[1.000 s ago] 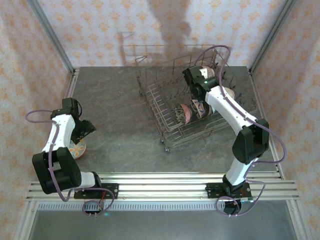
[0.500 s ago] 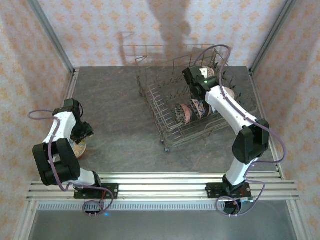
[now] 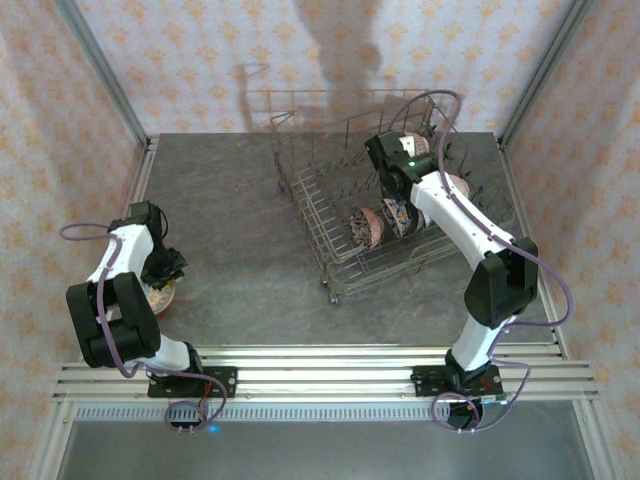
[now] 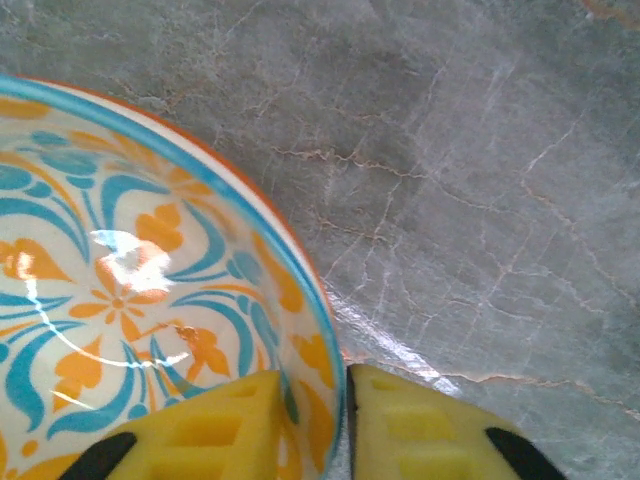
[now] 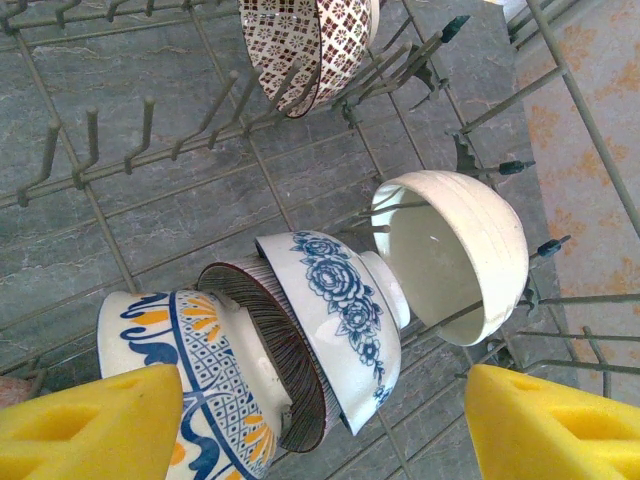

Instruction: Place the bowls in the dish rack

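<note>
Left tool (image 4: pixel 345 420) pinching rim of patterned bowl (image 4: pixel 130 290), one pad inside, one outside. Glazed ceramic: stiff, slick, chips easy, so I'd bite deeper. Right tool (image 5: pixel 320 420) gaping, empty.

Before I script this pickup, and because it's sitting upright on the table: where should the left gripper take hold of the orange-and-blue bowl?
By the rim wall, coming from above. The orange-and-blue bowl sits upright with its mouth open, so one pad fits inside and one outside. The left gripper pinches the rim in just this way.

Several bowls (image 5: pixel 340 330) in dish rack (image 3: pixel 305 215), right; lone bowl (image 4: pixel 130 290) on table (image 3: pixel 240 200), left.
</note>
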### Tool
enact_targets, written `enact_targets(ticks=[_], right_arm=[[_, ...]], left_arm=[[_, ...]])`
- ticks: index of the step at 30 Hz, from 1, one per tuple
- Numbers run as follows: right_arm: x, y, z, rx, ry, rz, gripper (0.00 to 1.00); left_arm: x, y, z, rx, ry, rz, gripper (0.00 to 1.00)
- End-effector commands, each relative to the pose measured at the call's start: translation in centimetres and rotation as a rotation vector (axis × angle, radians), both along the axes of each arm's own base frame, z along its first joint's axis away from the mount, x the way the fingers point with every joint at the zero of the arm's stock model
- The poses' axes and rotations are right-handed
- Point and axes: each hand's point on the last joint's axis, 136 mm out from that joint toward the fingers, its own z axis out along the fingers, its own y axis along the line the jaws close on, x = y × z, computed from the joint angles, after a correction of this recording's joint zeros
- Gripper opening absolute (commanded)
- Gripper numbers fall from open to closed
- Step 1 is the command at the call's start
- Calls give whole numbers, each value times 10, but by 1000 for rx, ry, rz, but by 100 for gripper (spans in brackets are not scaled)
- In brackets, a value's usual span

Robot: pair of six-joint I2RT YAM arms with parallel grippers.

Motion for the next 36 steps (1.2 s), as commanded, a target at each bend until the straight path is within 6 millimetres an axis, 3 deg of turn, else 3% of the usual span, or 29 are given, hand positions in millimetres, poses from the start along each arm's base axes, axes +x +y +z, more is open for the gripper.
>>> enact_targets(ticks=[1,14,31,36], right_arm=[[1,0,-1,7,-12,-16,74],[5,3,-1,11,-15,-12,74],[0,1,1,17,-18,-20,74],[-4,3,4,30,-18,-3,74]], left_arm=[[0,3,0,4,-10,6,16],[7,-12,17,-58,-118,26,4],[49,-65,28,-90,-203,-73,0],[44,-65,43,-56,-204,-101,0]])
